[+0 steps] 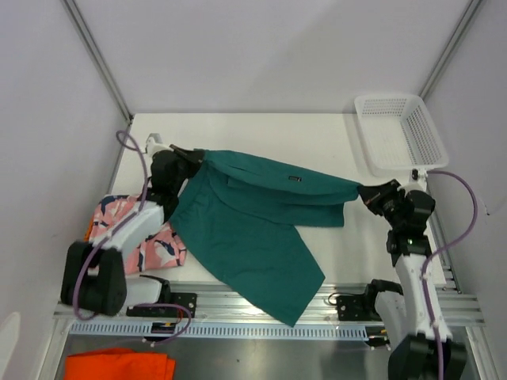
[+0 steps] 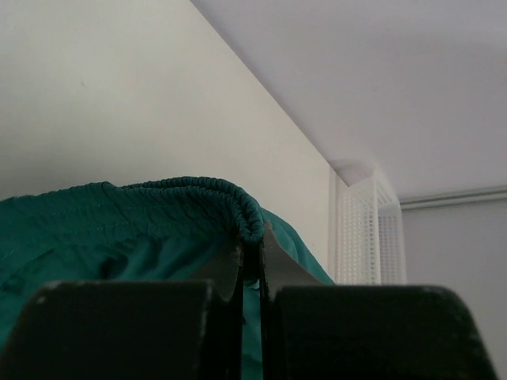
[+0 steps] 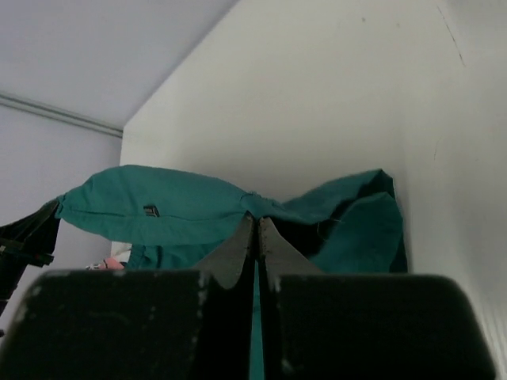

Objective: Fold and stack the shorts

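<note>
The teal green shorts [image 1: 253, 218] are stretched across the table between both grippers, one leg hanging toward the near edge. My left gripper [image 1: 192, 157] is shut on the elastic waistband at the left end [image 2: 238, 207]. My right gripper [image 1: 366, 192] is shut on the right end of the shorts [image 3: 261, 207]. The pink shark-print shorts [image 1: 135, 233] lie folded at the left, under my left arm. The blue/orange/white print shorts are out of view.
A white mesh basket [image 1: 400, 134] stands at the back right and shows in the left wrist view [image 2: 364, 229]. A bright orange cloth [image 1: 119, 366] lies below the table's near edge at the bottom left. A metal rail runs along the near edge.
</note>
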You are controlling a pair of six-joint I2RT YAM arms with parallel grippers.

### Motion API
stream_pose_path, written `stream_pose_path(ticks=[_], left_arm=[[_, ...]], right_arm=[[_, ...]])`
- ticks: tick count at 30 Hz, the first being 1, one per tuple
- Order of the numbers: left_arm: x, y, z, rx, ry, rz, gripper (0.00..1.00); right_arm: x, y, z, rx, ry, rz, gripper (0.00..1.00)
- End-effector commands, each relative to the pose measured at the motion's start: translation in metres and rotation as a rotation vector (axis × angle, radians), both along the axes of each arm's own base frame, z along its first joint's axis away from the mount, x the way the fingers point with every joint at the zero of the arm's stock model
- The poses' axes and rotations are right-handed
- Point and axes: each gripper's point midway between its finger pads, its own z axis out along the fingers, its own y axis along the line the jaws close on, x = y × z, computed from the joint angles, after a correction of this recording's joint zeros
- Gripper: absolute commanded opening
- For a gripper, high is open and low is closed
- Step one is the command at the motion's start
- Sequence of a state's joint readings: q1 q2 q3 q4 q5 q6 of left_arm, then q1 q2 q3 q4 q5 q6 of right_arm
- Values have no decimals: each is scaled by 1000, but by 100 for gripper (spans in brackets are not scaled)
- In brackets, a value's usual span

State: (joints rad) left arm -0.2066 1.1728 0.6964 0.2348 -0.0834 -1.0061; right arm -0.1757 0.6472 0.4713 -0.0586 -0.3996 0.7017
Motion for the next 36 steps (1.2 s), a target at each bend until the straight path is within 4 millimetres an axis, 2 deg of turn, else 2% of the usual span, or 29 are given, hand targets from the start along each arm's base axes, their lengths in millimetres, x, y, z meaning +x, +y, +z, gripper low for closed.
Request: stream_pose_path(ticks=[1, 3, 5, 6, 7, 8, 9, 10, 11, 12, 13, 14, 15, 16, 17, 19, 20, 21, 23, 24, 25, 26, 27, 29, 30, 31, 32, 34, 36], left_arm=[[54, -8, 44, -51, -203, 22, 0], [86, -16, 45, -56, -224, 14, 0], [104, -20, 34, -57, -208, 15, 0], [122, -22, 61, -63, -265, 20, 0], [138, -25, 37, -51, -220, 23, 0], [147, -26, 33, -50, -214, 24, 0], [161, -26, 43, -52, -237, 36, 0], [179, -29, 39, -49, -228, 39, 0], [188, -29, 35, -45, -224, 42, 0], [199, -29, 48, -48, -252, 46, 0], [205, -31, 39, -36, -225, 39, 3], [222, -34, 56, -41, -250, 33, 43], [227, -31, 51, -34, -214, 30, 70], [227, -30, 30, -12, -119, 26, 96], [231, -28, 47, -6, -129, 31, 99], [223, -21, 42, 26, -76, 35, 99], [212, -16, 53, 39, -80, 47, 99], [206, -12, 58, 46, -71, 59, 99], [187, -5, 47, 63, 19, 63, 99], [177, -3, 59, 67, 21, 57, 99], [163, 0, 44, 87, 110, 52, 99], [156, 2, 42, 95, 142, 50, 99], [147, 4, 41, 102, 169, 38, 99], [127, 12, 10, 115, 290, 15, 99], [120, 11, 2, 105, 321, -16, 99], [110, 11, -7, 93, 363, -44, 99], [98, 22, -33, 86, 429, -45, 99], [88, 26, -38, 71, 439, -71, 99], [74, 36, -62, 90, 496, -65, 99]], right_arm=[[48, -15, 40, -33, -197, -44, 0], [66, -21, 41, -39, -201, -63, 0], [99, -27, 43, -55, -204, -67, 0], [111, -29, 44, -55, -202, -70, 0], [134, -33, 25, -53, -164, -68, 0], [154, -35, 45, -61, -209, -62, 0], [171, -36, 51, -58, -231, -58, 0], [195, -36, 22, -44, -176, -34, 0], [217, -35, 47, -45, -241, -12, 0], [232, -34, 50, -31, -261, 6, 0], [246, -32, 47, -20, -253, 24, 1], [264, -32, 18, 1, -185, 37, 24], [278, -34, 30, 5, -181, 37, 82], [284, -35, 26, 2, -160, 19, 98], [284, -35, 30, -7, -158, 15, 99], [276, -29, 30, -62, -129, 17, 99], [267, -25, 44, -83, -144, 25, 100], [259, -19, 41, -96, -117, 49, 99], [240, 7, 38, -138, -94, 138, 99], [224, 18, 43, -159, -72, 172, 100], [212, 29, 33, -184, -40, 206, 100], [201, 37, 28, -238, -28, 232, 100], [177, 68, 28, -265, -4, 301, 99], [148, 85, 2, -343, 55, 343, 98], [126, 106, -11, -365, 96, 399, 98], [111, 111, -6, -387, 83, 398, 97], [90, 117, -28, -400, 134, 432, 92], [60, 139, -28, -428, 113, 483, 87], [31, 148, -50, -484, 148, 530, 82]])
